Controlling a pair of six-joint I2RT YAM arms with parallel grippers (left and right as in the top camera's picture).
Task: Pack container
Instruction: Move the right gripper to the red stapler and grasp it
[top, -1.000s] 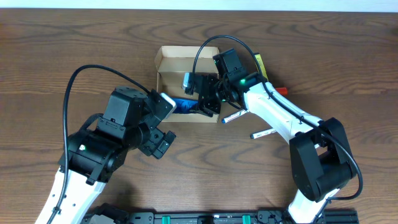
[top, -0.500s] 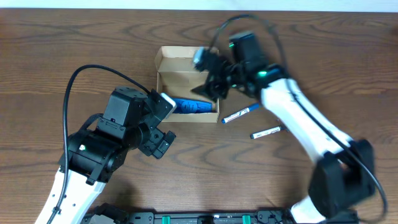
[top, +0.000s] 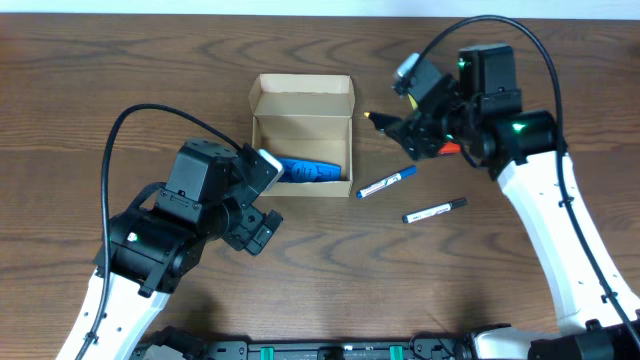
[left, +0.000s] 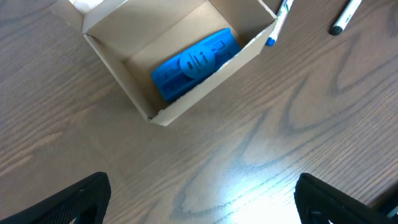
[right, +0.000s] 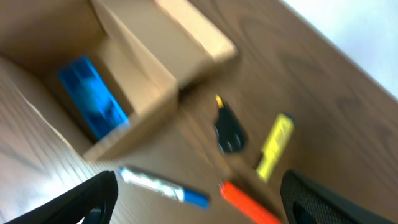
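Dark brown wood-grain desk (top: 120, 80) across nearly the whole overhead view, grain running side to side. Along its far edge, a thin pale strip (top: 300, 6), wall or floor impossible to tell. Soft patch of glare (left: 249, 199) on the wood in the left wrist view. Blurred white area (right: 360, 25) past the desk's edge in the right wrist view.

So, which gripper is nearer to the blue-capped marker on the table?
Right. The right gripper hovers just beyond the blue-capped marker, toward the table's far edge; the left gripper is past the container, by its near left corner.
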